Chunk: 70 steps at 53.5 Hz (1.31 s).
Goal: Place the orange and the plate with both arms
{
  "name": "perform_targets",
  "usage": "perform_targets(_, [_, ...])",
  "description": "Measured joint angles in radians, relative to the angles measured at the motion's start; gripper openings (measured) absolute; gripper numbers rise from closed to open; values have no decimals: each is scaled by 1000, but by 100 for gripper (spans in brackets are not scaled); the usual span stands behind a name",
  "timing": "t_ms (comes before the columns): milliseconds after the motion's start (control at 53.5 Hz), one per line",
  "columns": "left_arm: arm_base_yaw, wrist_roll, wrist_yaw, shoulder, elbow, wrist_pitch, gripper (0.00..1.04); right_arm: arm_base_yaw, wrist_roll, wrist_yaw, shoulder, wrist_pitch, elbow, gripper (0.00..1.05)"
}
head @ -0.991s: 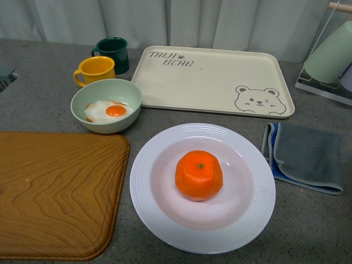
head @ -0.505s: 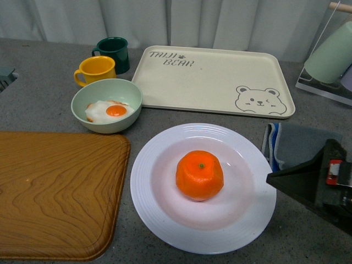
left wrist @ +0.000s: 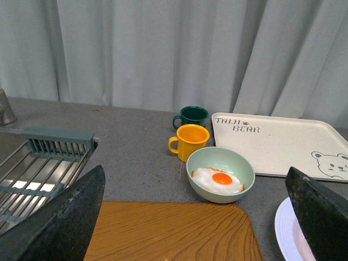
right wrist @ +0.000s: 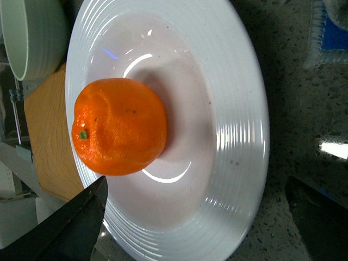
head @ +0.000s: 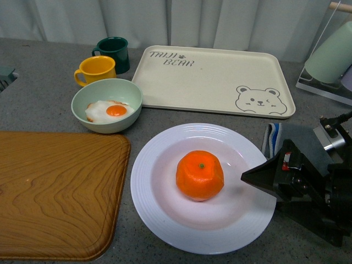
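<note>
Grey table (head: 49,71) holds the white plate (head: 165,220) low in the middle, where both arms could reach. Right claw (right wrist: 196,185) hangs wide and empty at its right rim, maybe to grab it. Left claw (left wrist: 196,171) gapes empty. Orange (head: 199,175) sits mid-plate.

One orange (head: 199,175), one plate (head: 155,215), two mugs (head: 95,70) (head: 114,53)

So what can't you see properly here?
Grey and blue cloth: front view, mostly hidden behind the right gripper.
Wooden tray: front view, cut off at the left edge.
Plate: left wrist view, only a sliver shows past the left gripper.
Pale green cup: front view, cut off by the right edge.
</note>
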Motion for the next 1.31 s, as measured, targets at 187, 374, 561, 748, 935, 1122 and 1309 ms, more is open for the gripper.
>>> perform_targets(187, [0, 0, 0, 0, 0, 0, 98, 7, 67, -3, 63, -14, 61, 92])
perform_targets(374, [0, 0, 0, 0, 0, 0, 98, 11, 76, 35, 82, -97, 101, 64])
perform_targets(561, [0, 0, 0, 0, 0, 0, 98, 2, 72, 67, 93, -185, 128, 36])
perform_targets(748, [0, 0, 0, 0, 0, 0, 98, -11, 40, 51, 91, -225, 130, 14])
perform_targets(935, [0, 0, 0, 0, 0, 0, 98, -21, 32, 16, 67, -198, 121, 10])
perform_targets(1122, [0, 0, 0, 0, 0, 0, 98, -26, 64, -22, 41, -76, 84, 4])
perform_targets(1309, [0, 0, 0, 0, 0, 0, 98, -45, 198, -68, 43, 197, 20, 4])
